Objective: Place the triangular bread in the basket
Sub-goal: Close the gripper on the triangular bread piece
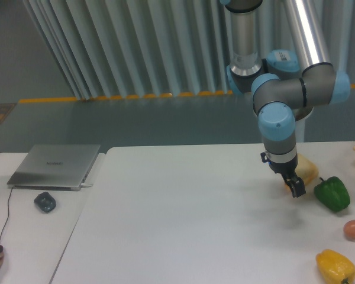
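Gripper (294,187) fingers are seen at the triangular bread (305,170); whether they are clamped on it cannot be told, since the wrist hides any contact. That bread is at the table's (183,219) three o'clock side; whether it is on or off the surface cannot be told. A green pepper (332,193) lies beside it toward four o'clock, an orange-brown ball (354,229) and a yellow bell pepper (336,266) toward five. A closed laptop (54,166) and a mouse (45,202) rest at nine o'clock.

The end effector (295,187) covers part of the triangular bread (306,170); whether it is gripping it cannot be told.
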`<state>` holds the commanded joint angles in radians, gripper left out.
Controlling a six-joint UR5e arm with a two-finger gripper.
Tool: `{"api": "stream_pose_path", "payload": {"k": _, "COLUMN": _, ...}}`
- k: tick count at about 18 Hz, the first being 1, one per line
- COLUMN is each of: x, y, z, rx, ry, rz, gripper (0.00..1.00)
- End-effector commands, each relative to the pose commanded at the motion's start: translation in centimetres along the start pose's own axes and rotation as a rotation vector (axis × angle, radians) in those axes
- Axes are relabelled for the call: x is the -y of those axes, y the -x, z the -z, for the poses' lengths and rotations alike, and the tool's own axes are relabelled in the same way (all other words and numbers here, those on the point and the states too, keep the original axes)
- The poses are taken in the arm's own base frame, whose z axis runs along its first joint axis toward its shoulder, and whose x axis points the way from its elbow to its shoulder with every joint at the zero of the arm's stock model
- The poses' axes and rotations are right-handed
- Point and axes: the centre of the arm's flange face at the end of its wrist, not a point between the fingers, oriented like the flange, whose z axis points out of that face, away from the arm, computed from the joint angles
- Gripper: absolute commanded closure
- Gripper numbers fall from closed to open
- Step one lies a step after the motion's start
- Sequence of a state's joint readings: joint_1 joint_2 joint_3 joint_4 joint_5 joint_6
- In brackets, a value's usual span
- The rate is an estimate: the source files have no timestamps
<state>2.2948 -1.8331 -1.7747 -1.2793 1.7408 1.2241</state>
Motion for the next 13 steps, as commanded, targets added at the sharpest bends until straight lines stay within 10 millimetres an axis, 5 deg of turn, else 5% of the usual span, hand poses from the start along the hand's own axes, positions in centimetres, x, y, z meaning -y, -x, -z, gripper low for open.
{"api": "stream_pose_path", "payload": {"k": 4, "x": -0.09, "y": -0.34, "z": -0.85, "rx": -0.010, "ry": 0.025, "rz": -0.006, "gripper": 0.02}}
{"api": "stream_pose_path", "payload": {"k": 6, "x": -0.13, "y": -0.47, "z": -1.19, "rx": -0.009, "ry": 0.048, "rz": -0.014, "gripper": 0.11}}
{"api": "stream_pose_path", "payload": {"k": 13, "x": 0.20, "y": -0.58, "z": -1.11, "rx": 0.001, "ry": 0.071, "rz": -0.032, "gripper": 0.88}}
